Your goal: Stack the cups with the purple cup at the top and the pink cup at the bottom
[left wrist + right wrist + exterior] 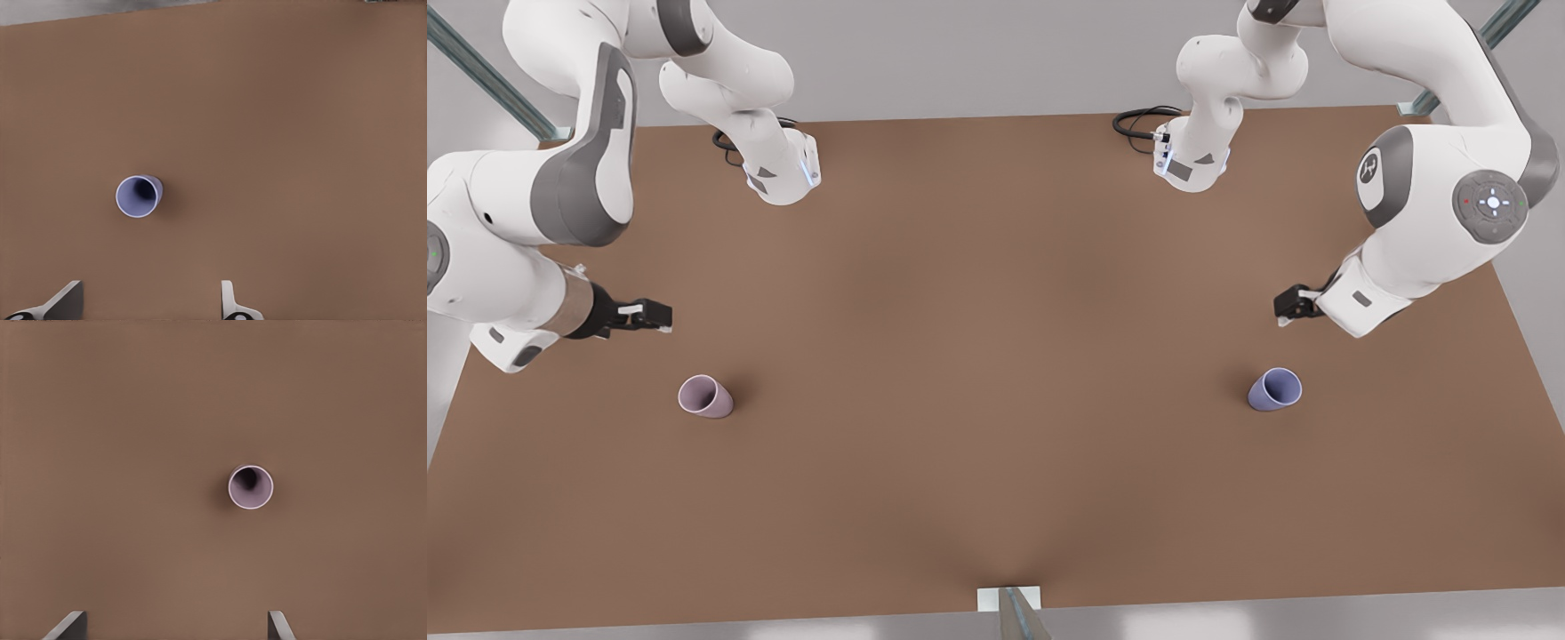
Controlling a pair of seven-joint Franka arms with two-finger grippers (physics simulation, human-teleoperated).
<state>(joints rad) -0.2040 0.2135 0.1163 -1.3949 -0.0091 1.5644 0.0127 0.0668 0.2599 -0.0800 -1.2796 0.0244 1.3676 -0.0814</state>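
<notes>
The pink cup point(705, 396) stands upright on the brown table point(996, 356) at the front view's left, apart from everything; its dark inside faces the right wrist camera point(251, 487). My right gripper point(654, 316) hovers above and just behind it, open point(173, 625) and holding nothing. At the front view's right the purple cup point(1274, 389) also stands upright, mouth up point(139, 196). Over the table a little behind that cup is my left gripper point(1285, 307), its fingers spread wide and open point(148, 303), with nothing between them.
Both arm bases point(783, 173) point(1192, 160) are bolted at the table's far edge, each with a black cable beside it. A small metal bracket point(1009, 600) sits at the middle of the near edge. Wide bare tabletop lies between the two cups.
</notes>
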